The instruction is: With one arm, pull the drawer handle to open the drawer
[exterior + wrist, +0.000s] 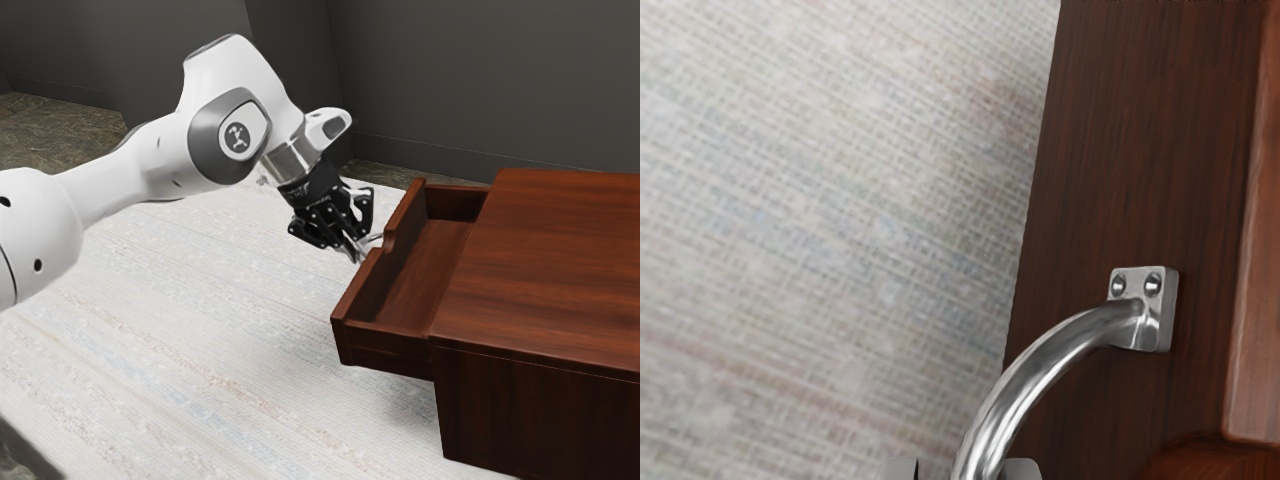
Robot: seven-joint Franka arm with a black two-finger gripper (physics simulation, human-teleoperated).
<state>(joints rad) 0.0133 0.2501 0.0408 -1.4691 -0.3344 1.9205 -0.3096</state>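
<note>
A dark wooden cabinet (pixel 540 270) stands at the exterior view's right. Its top drawer (pixel 405 275) is pulled well out toward the arm, and its inside looks empty. A curved metal handle (pixel 373 240) is fixed to the drawer's front panel (pixel 1120 150). My black gripper (pixel 358 243) reaches in from the left and is shut on that handle. In the wrist view the handle (pixel 1040 370) arcs from its screwed mount down between my fingertips (pixel 902 467).
The cabinet sits on a pale woven rug (pixel 200 330) that spreads under the arm and in front of the drawer. Dark grey walls (pixel 480 70) close the back of the room. My white arm (pixel 150 170) stretches over the rug from the left.
</note>
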